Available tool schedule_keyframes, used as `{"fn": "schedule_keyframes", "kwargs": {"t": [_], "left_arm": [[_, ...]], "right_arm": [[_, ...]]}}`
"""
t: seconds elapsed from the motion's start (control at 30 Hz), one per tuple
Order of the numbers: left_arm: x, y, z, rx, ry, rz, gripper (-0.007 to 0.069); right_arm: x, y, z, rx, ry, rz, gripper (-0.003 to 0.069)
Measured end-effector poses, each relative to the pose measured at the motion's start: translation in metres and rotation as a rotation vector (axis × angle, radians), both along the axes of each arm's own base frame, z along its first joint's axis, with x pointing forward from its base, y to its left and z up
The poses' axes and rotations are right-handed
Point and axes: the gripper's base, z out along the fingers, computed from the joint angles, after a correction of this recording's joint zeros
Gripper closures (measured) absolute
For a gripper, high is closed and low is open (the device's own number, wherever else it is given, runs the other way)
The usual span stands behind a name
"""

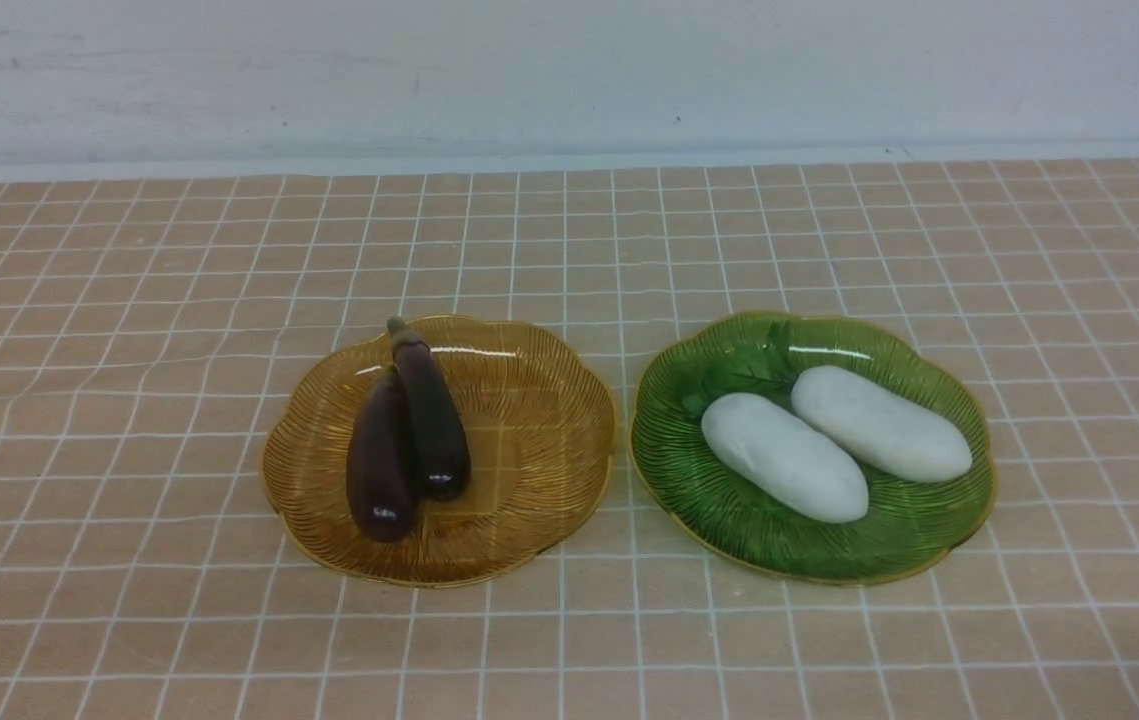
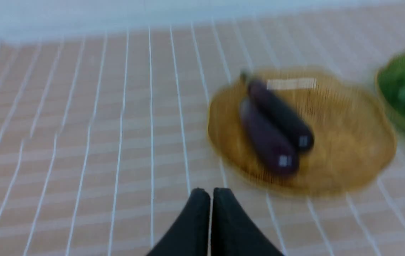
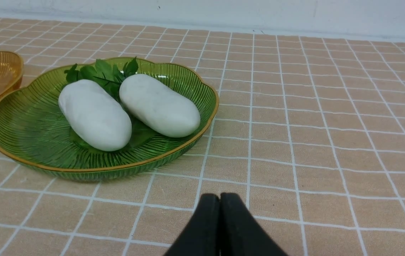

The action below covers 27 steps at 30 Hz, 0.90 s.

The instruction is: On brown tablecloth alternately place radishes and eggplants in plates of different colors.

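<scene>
Judged from how things lie, the sorting looks finished, so the step in hand is the retreat: both arms should stay clear of the dishes and pull back without brushing a gold rim or dragging the wrinkled cloth under them. The left gripper (image 2: pixel 211 193) has its black jaws pressed together with nothing between them; its wrist view is blurred, but it sits over bare cloth short of the amber plate. The right gripper (image 3: pixel 220 199) is likewise closed tight and empty, low over the brown tablecloth (image 1: pixel 129 300) and apart from the green plate's near rim. Neither arm shows in the front view. Counting from that view: two plates, two eggplants, two radishes, nothing loose on the cloth. The amber plate (image 1: pixel 539 420) lies at about 9 o'clock of the green plate (image 1: pixel 929 540), their scalloped edges just beside each other. Both eggplants (image 1: pixel 431 415) rest touching in the left half of the amber plate, stem caps toward 12 o'clock, the left one a little nearer the camera. Both radishes (image 1: pixel 784 457) lie side by side in the green plate, slanted, with leafy tops toward 11 o'clock and round ends toward 4 o'clock. If any correction were wanted, a gripper would need to open well before descending, since the radishes look smooth and likely to slip.
</scene>
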Motion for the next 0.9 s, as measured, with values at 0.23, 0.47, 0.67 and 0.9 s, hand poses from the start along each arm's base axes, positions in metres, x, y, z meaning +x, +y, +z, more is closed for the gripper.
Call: {"fn": "schedule_keyframes", "kwargs": {"t": [0.23, 0.47, 0.67, 0.9], "left_arm": [[-0.002, 0.000, -0.021, -0.025, -0.142, -0.004, 0.0627], [0.001, -0.001, -0.042, -0.024, -0.111, -0.004, 0.0627], [0.005, -0.001, -0.062, -0.016, -0.056, -0.003, 0.0627], [0.008, -0.002, -0.080, -0.002, -0.008, -0.005, 0.0627]], "right_arm": [[0.000, 0.000, 0.000, 0.000, -0.001, 0.000, 0.0674], [0.000, 0.000, 0.000, 0.000, -0.001, 0.000, 0.0674], [0.000, 0.000, 0.000, 0.000, -0.001, 0.000, 0.0674], [0.000, 0.000, 0.000, 0.000, -0.001, 0.000, 0.0674]]}}
